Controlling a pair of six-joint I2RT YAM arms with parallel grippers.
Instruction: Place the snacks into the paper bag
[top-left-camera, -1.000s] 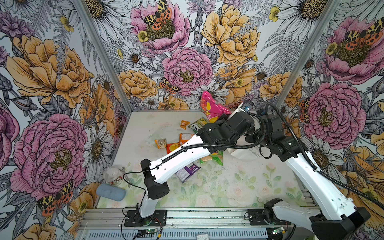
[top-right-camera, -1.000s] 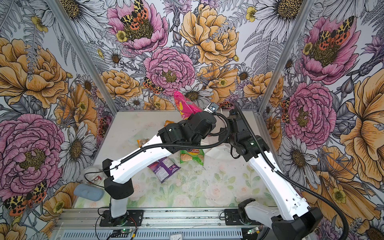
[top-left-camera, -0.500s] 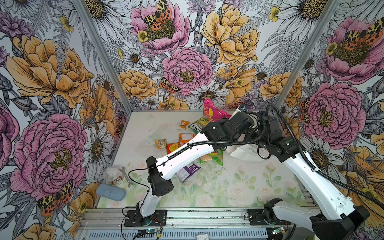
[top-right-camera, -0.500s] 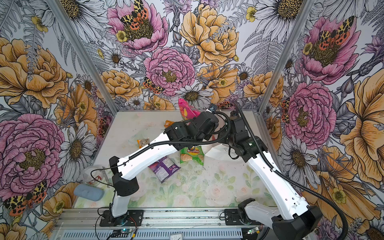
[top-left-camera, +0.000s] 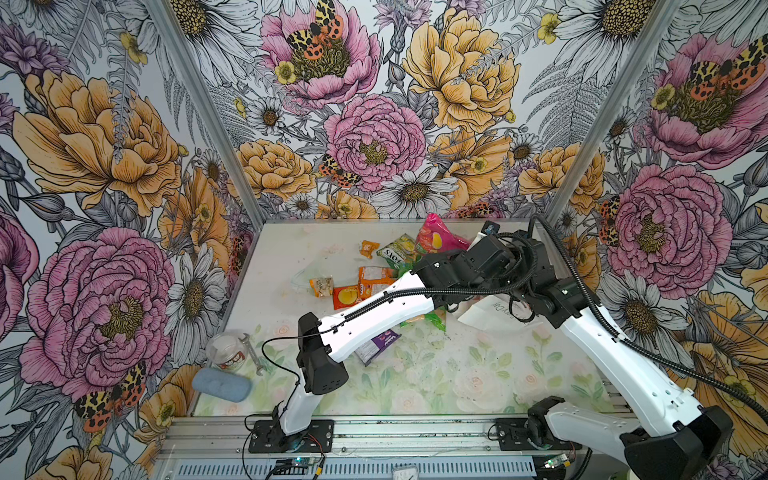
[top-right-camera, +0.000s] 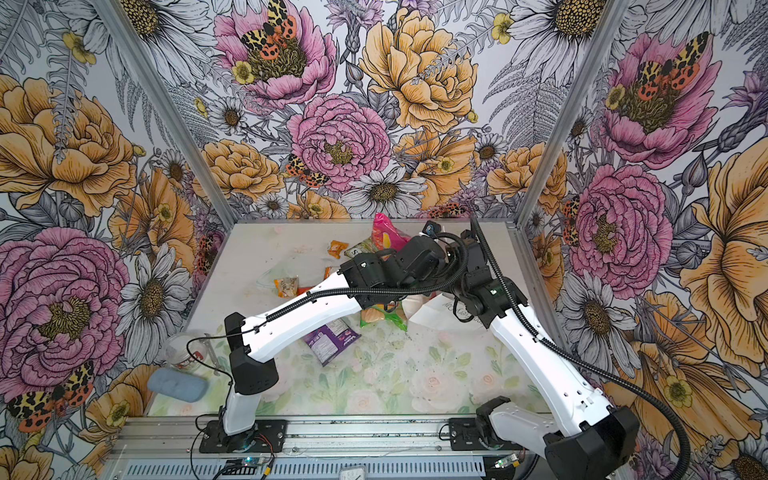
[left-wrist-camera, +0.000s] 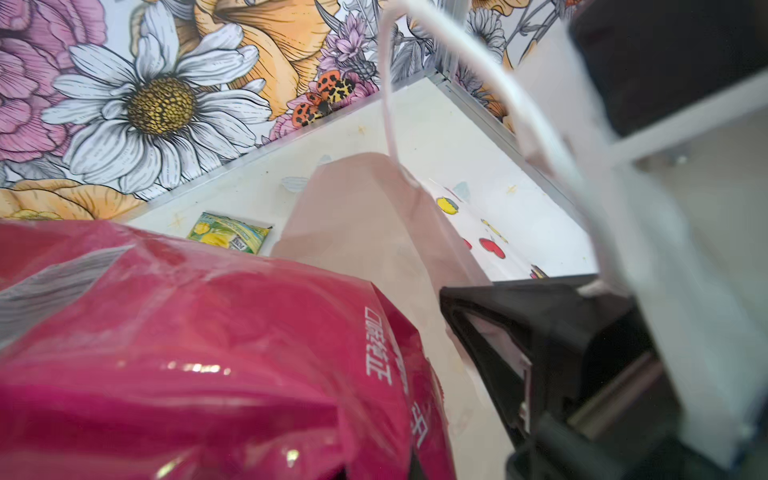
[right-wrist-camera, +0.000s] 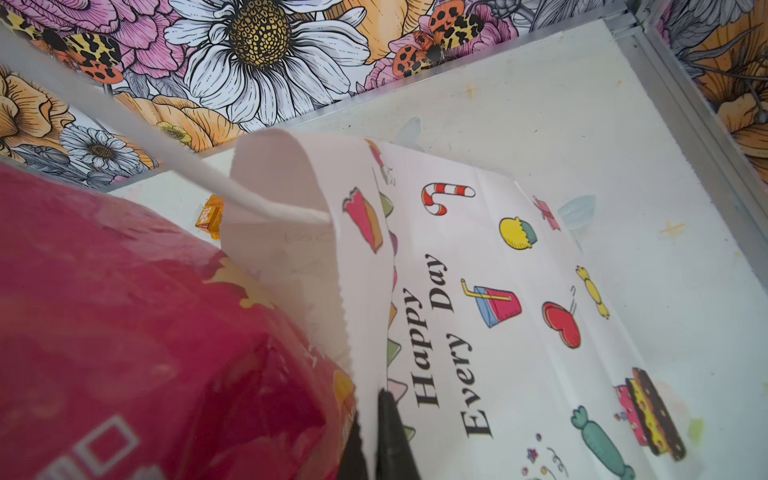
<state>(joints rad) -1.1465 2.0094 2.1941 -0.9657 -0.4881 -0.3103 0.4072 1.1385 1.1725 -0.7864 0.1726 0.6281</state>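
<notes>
A: Left jaws?
B: Closed. They were hidden behind the large pink packet (left-wrist-camera: 208, 353) in the left wrist view. The packet sat tight against that wrist, raised off the counter (top-left-camera: 415, 374) at the right rear (top-left-camera: 436, 237), so I entered it as gripped.
A: Right jaws?
B: Shut on the upper rim of the paper bag (right-wrist-camera: 478, 270), with the paper pinched between the two black fingers (right-wrist-camera: 390, 436).
A: Bag position?
B: On its side at the right rear of the counter, "Happy Every Day" face up. Both wrists covered most of it in both top views (top-left-camera: 494, 316). One cord handle (right-wrist-camera: 166, 145) crossed above the packet.
A: Packet inside?
B: It was at the mouth, against the rim. I could not tell whether its end was in.
A: Remaining snacks?
B: Loose on the counter: the FOX'S packet (top-left-camera: 397, 253) and tiny orange packet (top-left-camera: 368, 248) toward the rear, the orange packet (top-left-camera: 372, 280) mid-counter, the purple packet (top-left-camera: 380, 345) under the left forearm, and the green chips packet (top-left-camera: 432, 320) just beside the bag.
</notes>
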